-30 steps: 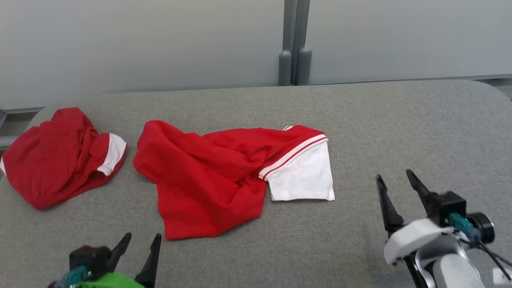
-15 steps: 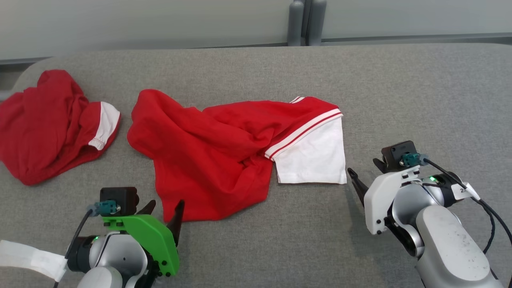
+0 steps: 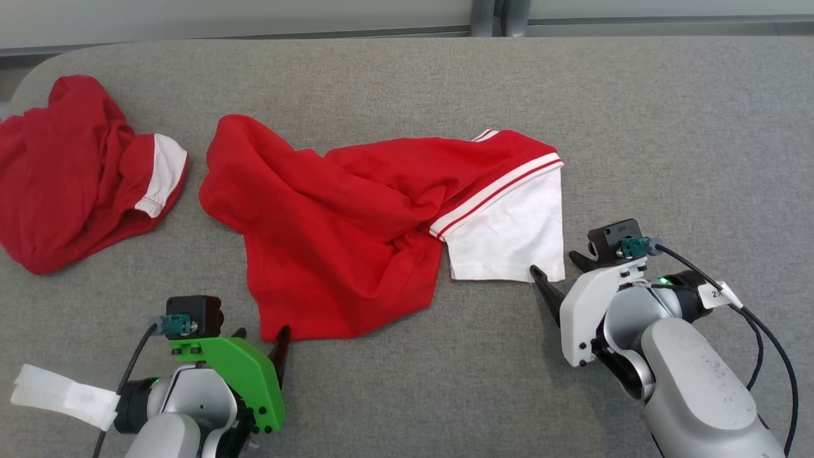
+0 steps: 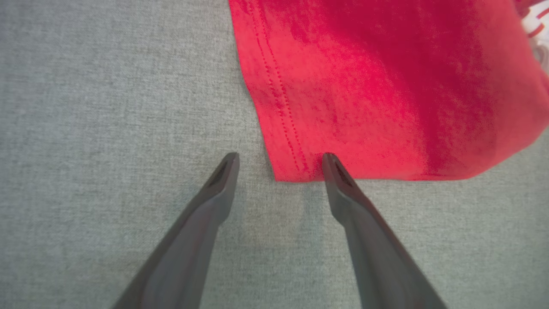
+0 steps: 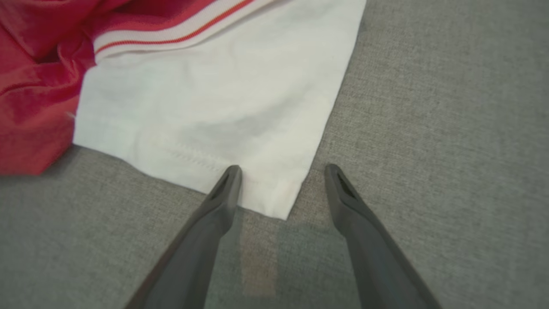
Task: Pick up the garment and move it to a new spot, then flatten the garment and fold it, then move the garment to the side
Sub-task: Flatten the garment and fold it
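Straddling corners of crumpled red-and-white fabric garment point(image 3: 356, 222) with released left gripper point(image 4: 279, 156), right gripper point(image 5: 282, 168); cropping second red cloth heap point(image 3: 63, 178) upper left.

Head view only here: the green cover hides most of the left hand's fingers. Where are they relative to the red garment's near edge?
Observer: Left wrist view: the left hand is open, its fingers straddling the red garment's stitched hem corner.
Operator: And the other side?
Observer: Right wrist view: the right hand is open; the white panel's corner lies between its fingers, one fingertip overlapping the white cloth.
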You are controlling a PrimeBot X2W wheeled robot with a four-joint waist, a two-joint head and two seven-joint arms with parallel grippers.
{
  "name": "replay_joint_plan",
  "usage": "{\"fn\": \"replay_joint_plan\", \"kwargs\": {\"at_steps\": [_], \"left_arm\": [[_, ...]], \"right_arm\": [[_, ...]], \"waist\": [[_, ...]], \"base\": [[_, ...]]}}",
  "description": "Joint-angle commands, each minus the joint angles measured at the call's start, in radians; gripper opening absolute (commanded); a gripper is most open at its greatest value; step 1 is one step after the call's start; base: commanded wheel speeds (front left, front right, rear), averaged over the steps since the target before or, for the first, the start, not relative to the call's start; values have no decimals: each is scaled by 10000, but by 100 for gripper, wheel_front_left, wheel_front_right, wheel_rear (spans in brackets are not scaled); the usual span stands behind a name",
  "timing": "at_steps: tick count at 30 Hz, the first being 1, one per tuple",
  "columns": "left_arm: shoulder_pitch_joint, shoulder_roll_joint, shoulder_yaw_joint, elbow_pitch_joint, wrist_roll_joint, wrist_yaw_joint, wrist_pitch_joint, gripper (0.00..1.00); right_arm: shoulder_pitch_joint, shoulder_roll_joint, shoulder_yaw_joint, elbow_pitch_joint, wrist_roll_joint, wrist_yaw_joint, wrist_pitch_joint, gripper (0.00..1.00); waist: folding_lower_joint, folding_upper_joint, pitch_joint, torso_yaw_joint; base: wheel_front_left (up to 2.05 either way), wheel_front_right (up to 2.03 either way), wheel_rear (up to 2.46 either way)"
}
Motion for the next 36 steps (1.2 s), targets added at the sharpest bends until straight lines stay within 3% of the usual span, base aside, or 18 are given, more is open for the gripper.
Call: {"fn": "replay_joint_plan", "kwargs": {"at_steps": [1, 9, 10, 11, 12, 18, 25, 31, 36], "left_arm": [[-274, 29, -36, 191, 121, -29, -58, 100], [-536, -304, -189, 1062, -95, -204, -234, 100], [-552, -340, -239, 1166, -106, -269, -258, 91], [-558, -388, -284, 1244, -166, -334, -270, 35], [-565, -427, -328, 1338, -227, -417, -248, 0], [-700, -430, -58, 1018, -772, -639, -184, 0], [-609, 180, 1225, -2326, -2593, -774, 1007, 0], [-1474, 830, 2343, -5533, -4221, -217, 2642, 0], [-3650, 1367, 2662, -6041, -4976, 365, 4010, 0]], "right_arm": [[-174, -2, 58, 129, 26, 1, -105, 100], [-461, 133, 531, 576, 171, 3, -299, 100], [-493, 166, 640, 619, 258, 4, -388, 93], [-517, 178, 695, 671, 317, 4, -446, 30], [-546, 185, 769, 718, 475, 4, -491, 0], [-745, 41, 472, 497, 1448, -2, -857, 0], [-1123, -661, -1202, -1360, 3461, 1, -732, 0], [-1683, -903, -3005, -3506, 4921, 3, 373, 0], [-2995, -428, -4612, -4399, 5463, 4, 1636, 0]], "waist": [[0, 29, 83, -2], [0, 29, 330, -95], [0, 29, 343, -108], [0, 29, 361, -122], [0, 29, 372, -133], [0, 29, 329, -269], [0, 29, 254, -703], [0, 29, 395, -1048], [0, 29, 909, -1194]], "base": [[0, 0, 0], [0, 0, 0], [0, 0, 0], [0, 0, 0], [0, 0, 0], [0, 0, 0], [0, 0, 0], [0, 0, 0], [0, 0, 0]]}}
